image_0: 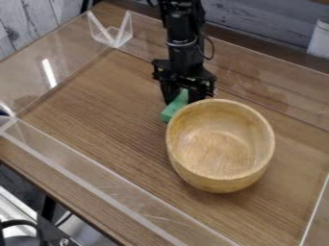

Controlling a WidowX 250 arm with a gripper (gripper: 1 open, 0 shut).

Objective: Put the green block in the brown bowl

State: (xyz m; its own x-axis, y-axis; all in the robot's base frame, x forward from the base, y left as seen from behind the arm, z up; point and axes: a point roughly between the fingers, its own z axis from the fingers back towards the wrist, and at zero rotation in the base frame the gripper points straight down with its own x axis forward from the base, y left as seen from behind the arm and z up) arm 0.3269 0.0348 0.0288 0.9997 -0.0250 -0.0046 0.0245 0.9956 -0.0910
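One raised camera looks down across the table (90, 115).

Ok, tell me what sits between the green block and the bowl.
Nothing: in the camera view the green block lies right against the bowl's back rim, under the gripper.

arm (179, 24) cut off at top, green block (171, 110) partly hidden by hand (183, 93)

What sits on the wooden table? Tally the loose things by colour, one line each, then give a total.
Green: 1, the green block, on the table at the brown bowl's far rim, beneath the gripper.
Tan: 1, the brown bowl, upright and empty.
Total: 2
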